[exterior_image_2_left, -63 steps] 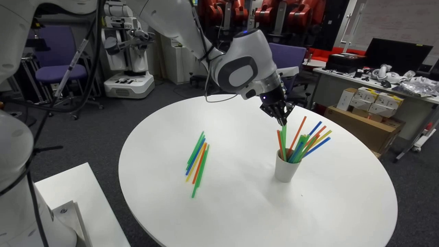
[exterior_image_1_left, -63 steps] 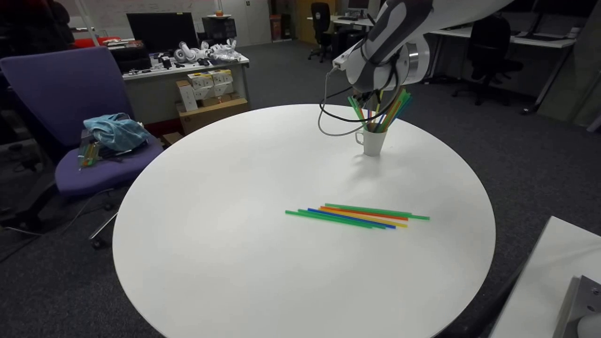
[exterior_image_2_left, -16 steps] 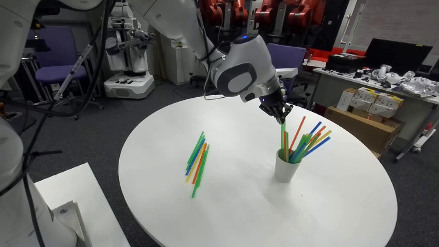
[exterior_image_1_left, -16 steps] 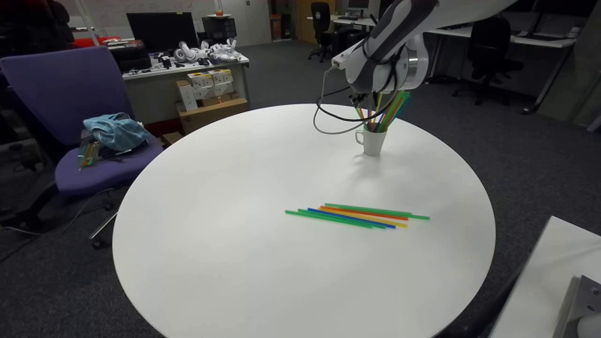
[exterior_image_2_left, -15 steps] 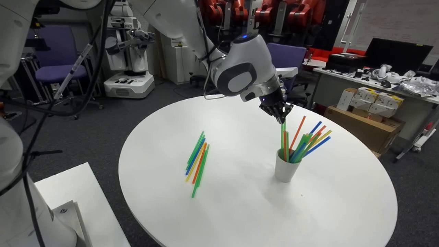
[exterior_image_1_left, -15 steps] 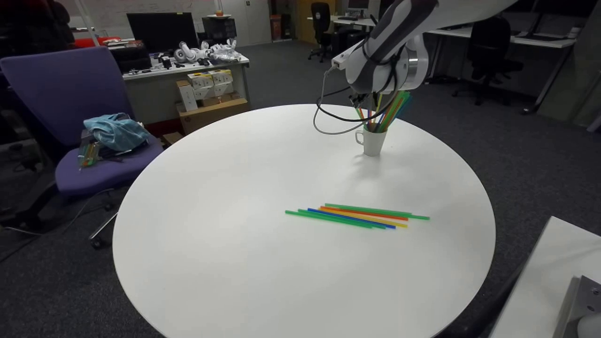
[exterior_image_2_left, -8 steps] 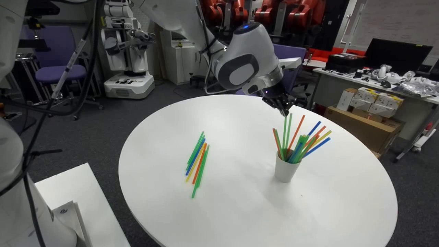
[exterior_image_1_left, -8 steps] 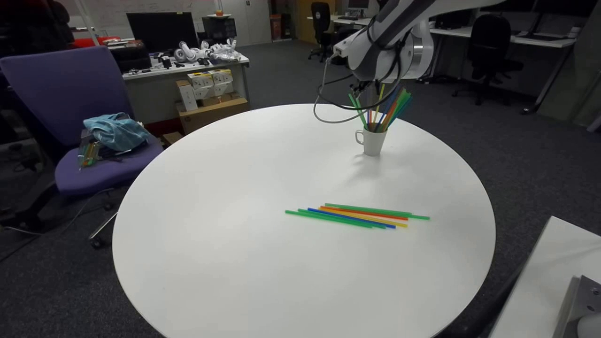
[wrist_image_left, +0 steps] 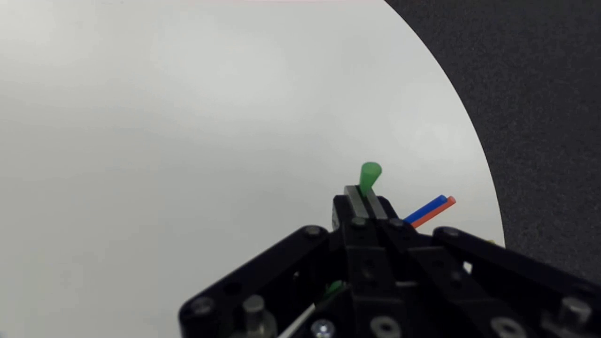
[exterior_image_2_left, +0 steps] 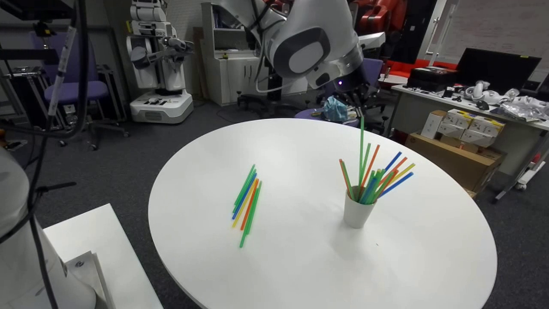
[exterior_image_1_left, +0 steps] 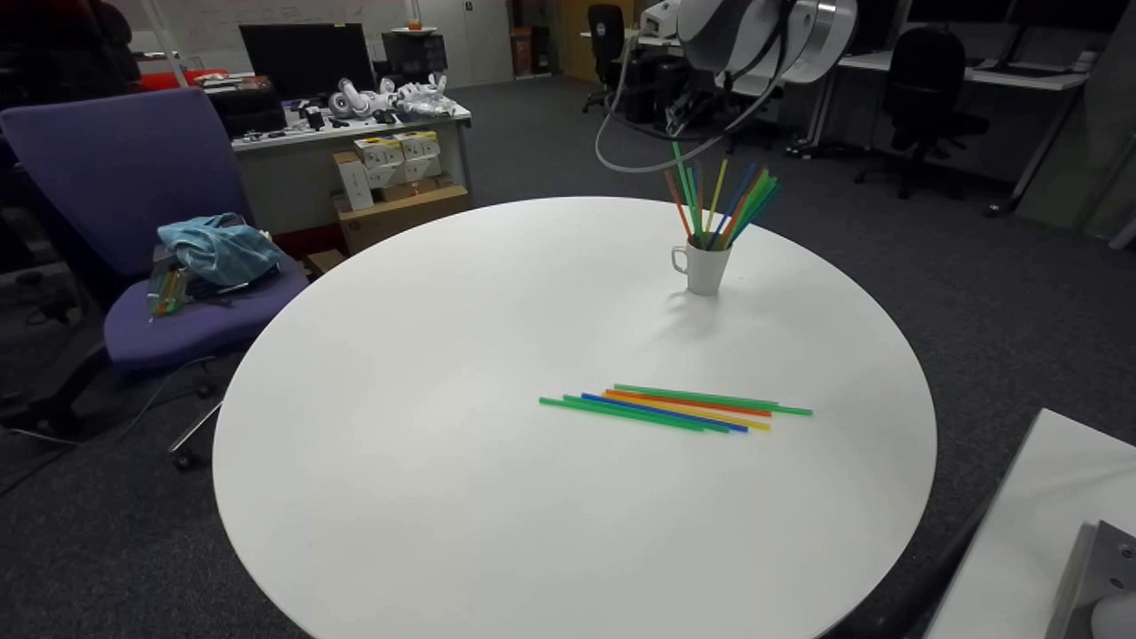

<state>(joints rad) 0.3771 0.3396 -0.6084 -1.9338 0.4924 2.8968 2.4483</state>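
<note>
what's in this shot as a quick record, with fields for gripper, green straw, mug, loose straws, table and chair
gripper: shut on green straw
green straw: near-upright, gripped near its top, reaching into mug
mug: white, upright, holds other straws leaning variously
loose straws: side by side on table; green, blue, yellow, orange
table: white, round
chair: purple, blue cloth on it

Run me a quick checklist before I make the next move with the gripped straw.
1. Grip: gripper shut on a green straw: ok.
2. Mug upright on the table: ok.
3. Green straw out of the mug: not ok, its lower part is inside.
4. Green straw clear of the other straws inside the mug: cannot tell, the wall hides it.
5. Loose straws on the table, apart from the mug: ok.
</note>
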